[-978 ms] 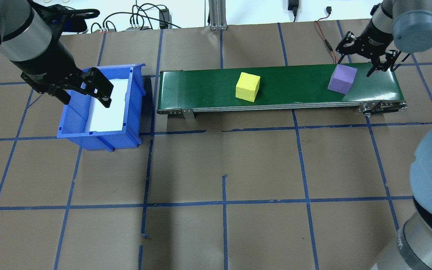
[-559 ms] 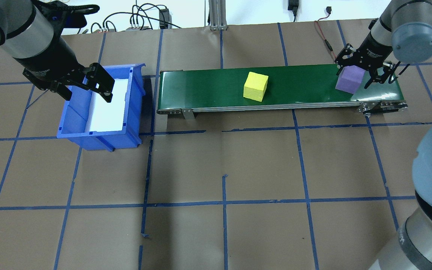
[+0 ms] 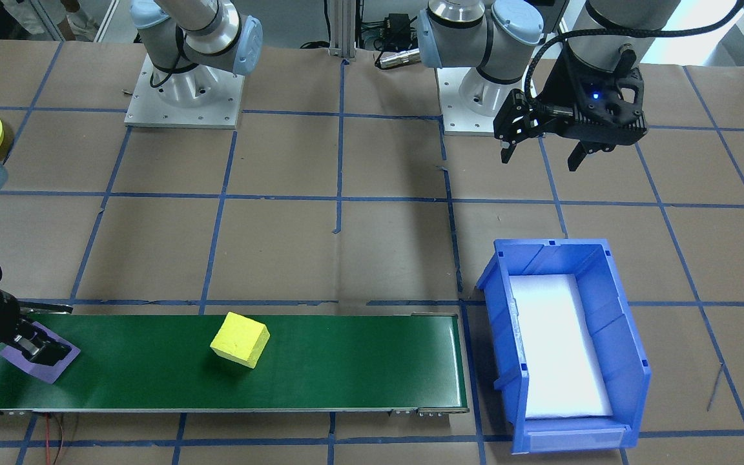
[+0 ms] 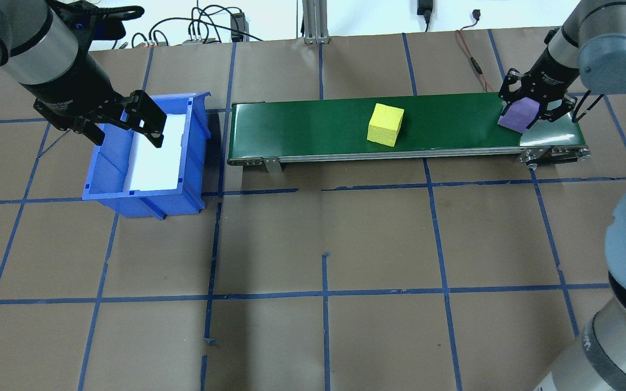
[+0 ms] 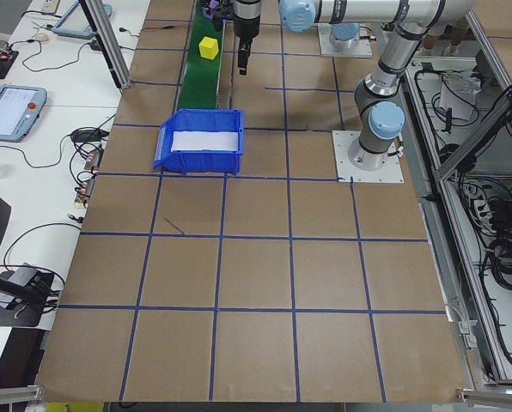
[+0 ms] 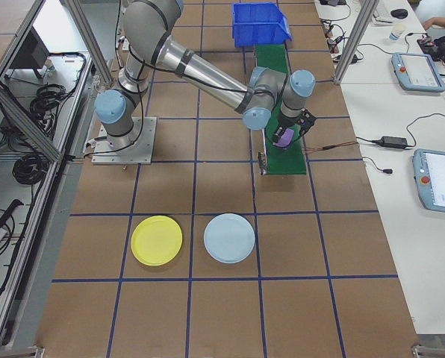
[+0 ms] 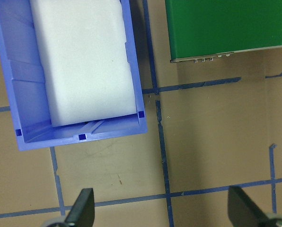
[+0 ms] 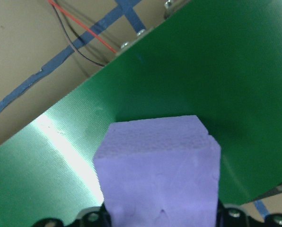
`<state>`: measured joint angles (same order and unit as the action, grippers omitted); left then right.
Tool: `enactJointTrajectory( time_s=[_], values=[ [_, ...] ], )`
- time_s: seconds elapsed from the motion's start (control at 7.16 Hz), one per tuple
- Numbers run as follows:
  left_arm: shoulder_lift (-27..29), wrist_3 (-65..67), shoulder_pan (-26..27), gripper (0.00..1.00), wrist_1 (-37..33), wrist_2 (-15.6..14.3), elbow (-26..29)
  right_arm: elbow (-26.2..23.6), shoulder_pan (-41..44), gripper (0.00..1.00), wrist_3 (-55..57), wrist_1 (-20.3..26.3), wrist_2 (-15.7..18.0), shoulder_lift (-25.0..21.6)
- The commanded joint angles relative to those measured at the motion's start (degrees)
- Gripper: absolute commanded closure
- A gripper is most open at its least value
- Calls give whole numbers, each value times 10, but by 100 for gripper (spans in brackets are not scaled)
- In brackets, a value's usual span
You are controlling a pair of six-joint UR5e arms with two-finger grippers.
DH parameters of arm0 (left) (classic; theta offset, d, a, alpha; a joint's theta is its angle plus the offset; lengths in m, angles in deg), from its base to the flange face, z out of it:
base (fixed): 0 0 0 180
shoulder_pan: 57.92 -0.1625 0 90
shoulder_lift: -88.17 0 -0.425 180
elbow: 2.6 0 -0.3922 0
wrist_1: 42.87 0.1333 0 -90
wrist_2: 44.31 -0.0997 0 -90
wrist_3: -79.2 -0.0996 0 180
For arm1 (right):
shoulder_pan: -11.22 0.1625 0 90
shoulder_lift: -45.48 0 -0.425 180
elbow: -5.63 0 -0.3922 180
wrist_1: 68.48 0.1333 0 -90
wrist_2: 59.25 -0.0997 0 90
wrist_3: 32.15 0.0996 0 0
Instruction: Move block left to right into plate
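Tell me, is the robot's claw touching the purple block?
Touching. In the overhead view, the right gripper has its fingers on both sides of the purple block on the green belt. The right wrist view shows the block filling the space between them.

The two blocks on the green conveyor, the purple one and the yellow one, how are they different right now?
The purple block sits at the belt's end between the right gripper's fingers; the yellow block stands free near the belt's middle, with nothing touching it. They differ in colour, purple against bright yellow. Both are foam-like cubes, look about the same size, and are on the green conveyor.
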<state>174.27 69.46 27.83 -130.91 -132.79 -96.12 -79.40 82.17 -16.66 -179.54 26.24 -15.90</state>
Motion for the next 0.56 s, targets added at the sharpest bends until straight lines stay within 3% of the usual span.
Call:
enactJointTrajectory(
  time_s=[0.0, 0.42],
  values=[
    [0, 26, 1, 0, 1, 0, 1, 16, -60, 70, -57, 4, 0, -4],
    [-6, 25, 0, 0, 0, -9, 2, 8, -200, 69, -175, 0, 4, -6]
  ],
)
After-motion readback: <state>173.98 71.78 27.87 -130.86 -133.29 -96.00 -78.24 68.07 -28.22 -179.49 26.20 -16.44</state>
